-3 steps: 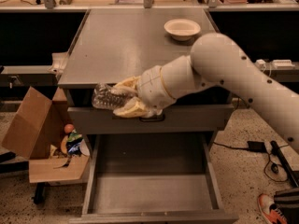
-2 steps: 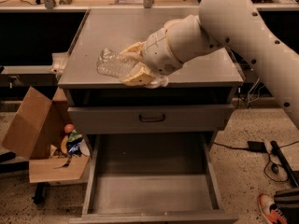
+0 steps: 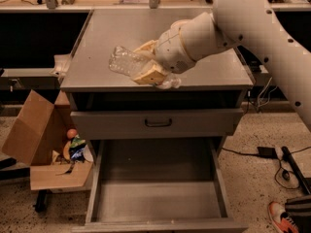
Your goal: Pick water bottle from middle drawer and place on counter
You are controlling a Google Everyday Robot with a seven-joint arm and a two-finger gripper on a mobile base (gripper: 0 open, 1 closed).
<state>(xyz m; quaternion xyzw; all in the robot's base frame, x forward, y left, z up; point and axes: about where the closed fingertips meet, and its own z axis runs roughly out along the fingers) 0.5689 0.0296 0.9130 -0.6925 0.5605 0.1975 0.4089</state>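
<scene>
The tool [image 3: 145,61] is clenched around the water bottle [image 3: 121,61], one finger above and one below its body, and it hangs over the surface [image 3: 97,33] a little left of the middle and close to the front edge. A second ago the bottle is still out in front of the cabinet, level with the closed drawer front [image 3: 158,123]; now it sits inside the front edge, over the grey top, with its clear end pointing toward the left edge. Since the last look the arm barely shifts, drifting slightly to the right. The middle drawer [image 3: 155,198] stands pulled out below with its floor bare, so the pick is done and the carry is nearly done too. I cannot tell whether the bottle already touches the surface or floats just above it. What remains, as I judge it, is a short lowering and letting go; the bottle lies tilted on its side, so it may roll toward the front edge once freed
</scene>
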